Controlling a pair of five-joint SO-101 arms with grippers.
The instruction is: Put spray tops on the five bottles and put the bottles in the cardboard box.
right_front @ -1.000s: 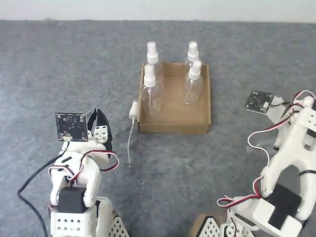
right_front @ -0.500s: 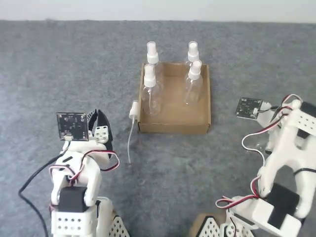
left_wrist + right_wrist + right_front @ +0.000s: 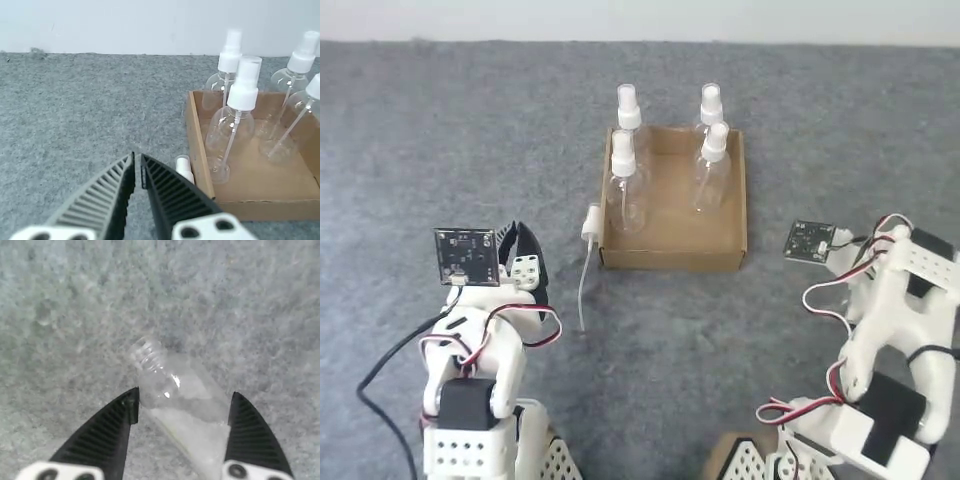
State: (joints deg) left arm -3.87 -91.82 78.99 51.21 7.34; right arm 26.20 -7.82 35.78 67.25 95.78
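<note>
Carpet (image 3: pixel 440 130) grey beneath cardboard box (image 3: pixel 670 258), white wall (image 3: pixel 640 18)

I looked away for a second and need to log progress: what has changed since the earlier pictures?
The right arm swung left and slightly back, toward the middle; its open gripper straddles a capless bottle lying on the carpet, nothing grasped. The left arm, box, four capped bottles and loose spray top stayed put.
</note>
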